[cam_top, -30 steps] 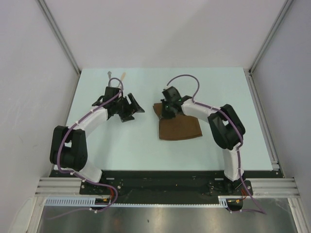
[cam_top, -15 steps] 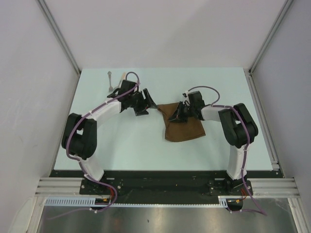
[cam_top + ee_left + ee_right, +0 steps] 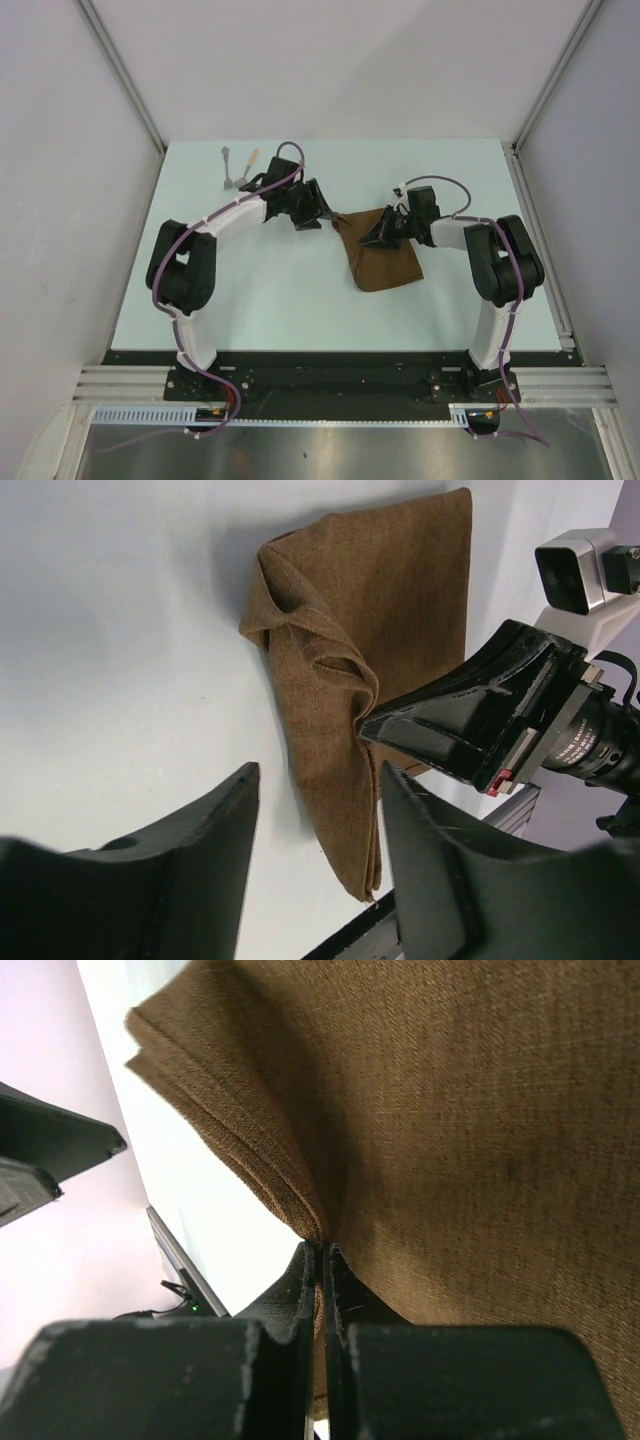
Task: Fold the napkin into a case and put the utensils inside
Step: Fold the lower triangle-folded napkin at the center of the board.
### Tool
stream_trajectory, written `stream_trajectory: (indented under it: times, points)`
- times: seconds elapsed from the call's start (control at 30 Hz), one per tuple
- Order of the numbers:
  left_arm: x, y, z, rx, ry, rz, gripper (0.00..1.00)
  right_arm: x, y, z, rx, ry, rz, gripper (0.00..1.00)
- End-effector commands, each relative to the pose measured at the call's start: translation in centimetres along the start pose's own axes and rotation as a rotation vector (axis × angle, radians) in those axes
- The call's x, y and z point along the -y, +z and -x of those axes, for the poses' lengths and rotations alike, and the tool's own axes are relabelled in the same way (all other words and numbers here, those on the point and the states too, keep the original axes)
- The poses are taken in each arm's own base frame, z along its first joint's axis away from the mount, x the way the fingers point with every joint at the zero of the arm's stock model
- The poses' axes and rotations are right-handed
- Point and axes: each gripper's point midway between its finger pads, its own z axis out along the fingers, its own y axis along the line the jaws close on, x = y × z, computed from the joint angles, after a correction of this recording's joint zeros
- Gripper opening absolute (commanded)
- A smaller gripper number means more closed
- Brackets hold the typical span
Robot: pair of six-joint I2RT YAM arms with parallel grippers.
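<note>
- The napkin (image 3: 385, 265) is lying on the table (image 3: 280, 290) right of centre. It is folded into a thick, uneven wedge, with its long axis running roughly from 11 to 5 o'clock in the top view.
- The right gripper (image 3: 378, 236) is biting the cloth. In its own wrist view the jaws are pressing together on a bunched fold (image 3: 322, 1245), and the layered edge is fanning away toward 10 o'clock.
- The left gripper (image 3: 322, 212) is hovering with its jaws apart and nothing between them. It is just beside the napkin's far-left corner, which is sitting at about 3 to 4 o'clock from it.
- In the left wrist view the cloth's folded spine is running up the frame between the two spread fingers (image 3: 200, 880), but I cannot tell whether either pad is touching it.
- Judgement: the next move is turning on that corner. The left arm is the nearer one, and it is needing only a short reach toward 4 o'clock to take the free edge opposite the right arm's pinch.
- The utensils (image 3: 235, 168) are lying together near the far-left of the table, at about 10 o'clock from the left gripper and well apart from the napkin. The left arm is also the nearer one for them.
- Risk, as I judge it: the layers are looking loose, so a shallow pinch may be catching only the top ply.
</note>
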Motion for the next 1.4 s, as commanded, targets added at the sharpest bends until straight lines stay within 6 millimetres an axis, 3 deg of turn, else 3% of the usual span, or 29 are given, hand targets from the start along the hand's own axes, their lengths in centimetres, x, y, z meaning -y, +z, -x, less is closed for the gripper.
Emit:
stream_trajectory:
  times: [0.0, 0.17, 0.37, 0.6, 0.97, 1.37]
  points:
    - [1.5, 0.5, 0.7, 0.007, 0.026, -0.009, 0.52, -0.8, -0.9, 0.3, 0.006, -0.053, 0.039, 0.0]
    - [1.8, 1.2, 1.1, 0.011, 0.032, -0.006, 0.34, 0.4, -0.8, 0.5, 0.006, -0.049, 0.017, 0.0]
    - [2.0, 2.4, 0.9, -0.007, 0.034, -0.008, 0.26, 1.1, -1.0, 1.0, 0.018, -0.053, 0.001, 0.0]
    - [2.5, 4.2, 0.4, -0.035, 0.027, -0.02, 0.23, 2.2, -1.1, 1.4, 0.02, -0.058, -0.022, 0.0]
    - [4.8, 6.5, 0.8, -0.053, 0.037, -0.051, 0.22, 3.4, -1.3, 1.9, 0.019, -0.048, -0.031, 0.0]
    - [4.4, 8.8, 1.1, -0.062, 0.007, -0.039, 0.22, 3.3, -1.1, 2.4, 0.01, -0.065, -0.017, 0.02]
